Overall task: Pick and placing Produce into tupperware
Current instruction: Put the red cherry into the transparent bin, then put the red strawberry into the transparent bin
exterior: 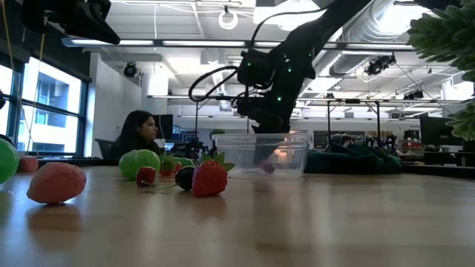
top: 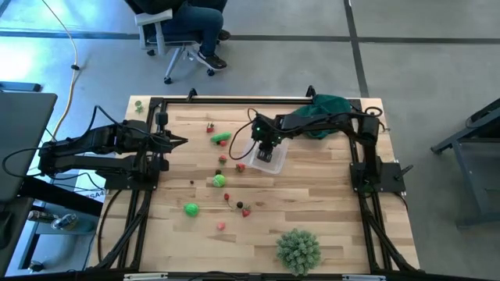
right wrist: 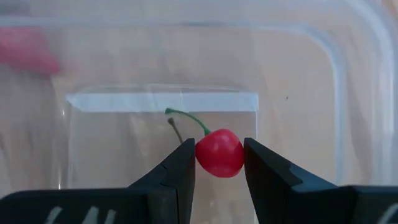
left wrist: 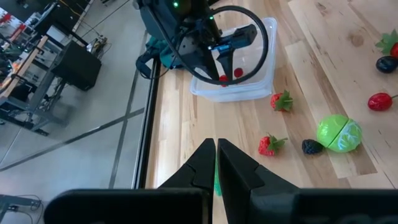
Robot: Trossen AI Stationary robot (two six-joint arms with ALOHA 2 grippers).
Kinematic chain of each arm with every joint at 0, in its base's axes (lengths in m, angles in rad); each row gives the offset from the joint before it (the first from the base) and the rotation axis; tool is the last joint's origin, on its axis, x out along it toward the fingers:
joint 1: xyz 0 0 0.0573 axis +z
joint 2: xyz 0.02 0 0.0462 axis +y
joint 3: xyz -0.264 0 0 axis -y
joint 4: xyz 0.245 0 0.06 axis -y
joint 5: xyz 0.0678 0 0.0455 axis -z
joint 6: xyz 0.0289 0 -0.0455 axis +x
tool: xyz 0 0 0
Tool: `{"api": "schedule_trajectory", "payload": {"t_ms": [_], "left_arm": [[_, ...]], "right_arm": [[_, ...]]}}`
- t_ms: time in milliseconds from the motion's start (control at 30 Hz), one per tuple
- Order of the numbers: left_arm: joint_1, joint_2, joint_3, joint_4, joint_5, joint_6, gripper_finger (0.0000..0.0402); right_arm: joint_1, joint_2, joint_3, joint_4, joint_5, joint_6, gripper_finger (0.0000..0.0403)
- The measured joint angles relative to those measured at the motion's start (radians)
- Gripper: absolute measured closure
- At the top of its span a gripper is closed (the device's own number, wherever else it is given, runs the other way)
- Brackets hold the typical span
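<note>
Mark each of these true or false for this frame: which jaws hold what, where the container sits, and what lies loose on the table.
1. The right gripper has its jaws shut on a red cherry. True.
2. That cherry is held over the clear tupperware. True; the right wrist view shows the container's floor behind it.
3. The left gripper holds a strawberry. False; its jaws are shut on nothing, and it waits at the table's left edge.
4. All produce is already in the tupperware. False; a strawberry, a dark berry and a green piece lie on the table.
5. The spiky ball sits inside the tupperware. False; it stands on the table, apart from it.
</note>
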Motion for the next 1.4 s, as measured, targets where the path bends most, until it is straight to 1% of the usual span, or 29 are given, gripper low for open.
{"api": "schedule_trajectory", "payload": {"t_ms": [333, 700, 1000, 1167, 1300, 1400], "left_arm": [[0.000, 0.000, 0.000, 0.000, 0.000, 0.000, 0.0392], [0.000, 0.000, 0.000, 0.000, 0.000, 0.000, 0.0392], [0.000, 0.000, 0.000, 0.000, 0.000, 0.000, 0.0392], [0.000, 0.000, 0.000, 0.000, 0.000, 0.000, 0.0392], [0.000, 0.000, 0.000, 0.000, 0.000, 0.000, 0.0392], [0.000, 0.000, 0.000, 0.000, 0.000, 0.000, 0.0392]], "right_arm": [[0.000, -0.003, 0.000, -0.001, -0.036, -0.005, 0.0290], [0.000, -0.004, -0.001, -0.001, -0.049, -0.004, 0.0252], [0.000, -0.016, -0.002, -0.010, -0.054, -0.004, 0.0247], [0.003, -0.079, -0.002, -0.040, -0.060, -0.008, 0.0247], [0.027, -0.181, -0.002, -0.078, -0.053, -0.011, 0.0247], [0.068, -0.273, -0.002, -0.094, -0.055, -0.029, 0.0247]]}}
